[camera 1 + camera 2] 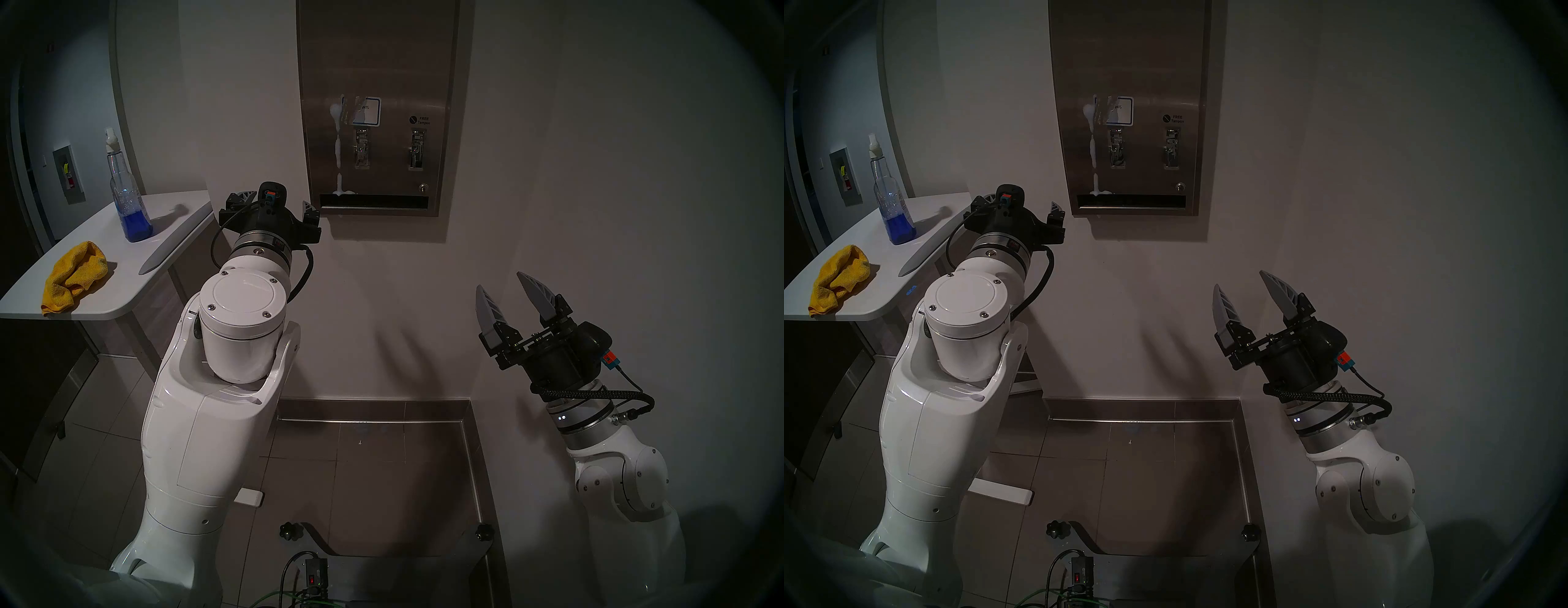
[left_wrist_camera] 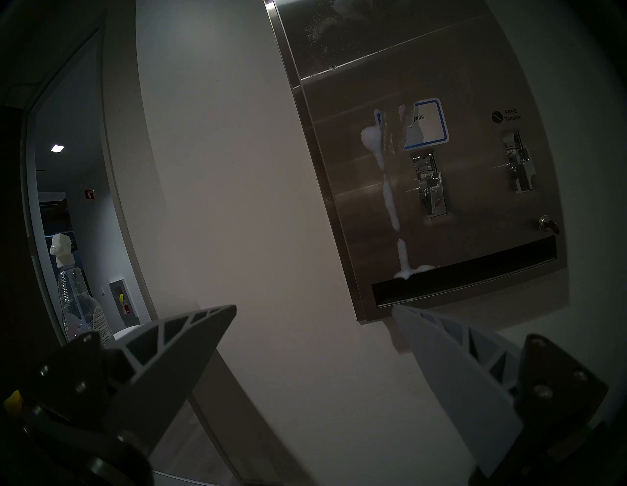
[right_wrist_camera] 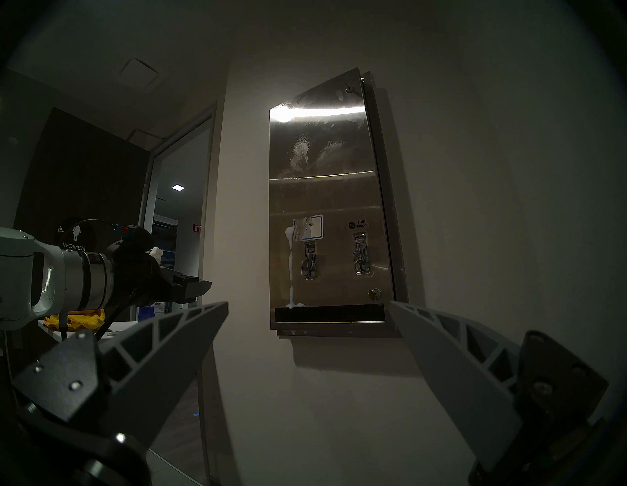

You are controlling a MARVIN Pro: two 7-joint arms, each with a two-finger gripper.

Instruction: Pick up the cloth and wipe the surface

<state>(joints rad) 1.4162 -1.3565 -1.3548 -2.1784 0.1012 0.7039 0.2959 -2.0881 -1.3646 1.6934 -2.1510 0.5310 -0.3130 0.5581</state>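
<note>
The mustard-yellow cloth (image 1: 74, 278) (image 1: 837, 280) lies crumpled on the white side table's near end, and part of it peeks out under my left arm in the right wrist view (image 3: 76, 320). The surface, a tall steel dispenser panel (image 1: 382, 63) (image 1: 1136, 55) (image 2: 475, 203) (image 3: 339, 190), hangs on the wall with a white foam streak (image 1: 338, 140) (image 2: 386, 190) running down to its dark slot. My left gripper (image 1: 275, 203) (image 2: 314, 307) is open and empty, below and left of the panel. My right gripper (image 1: 499, 282) (image 3: 308, 302) is open and empty, lower to the right.
A spray bottle (image 1: 127, 199) (image 2: 78, 298) with blue liquid stands on the white table (image 1: 178, 208) beyond the cloth. A doorway opens behind the table on the left. The tiled floor (image 1: 373, 458) and my base lie below.
</note>
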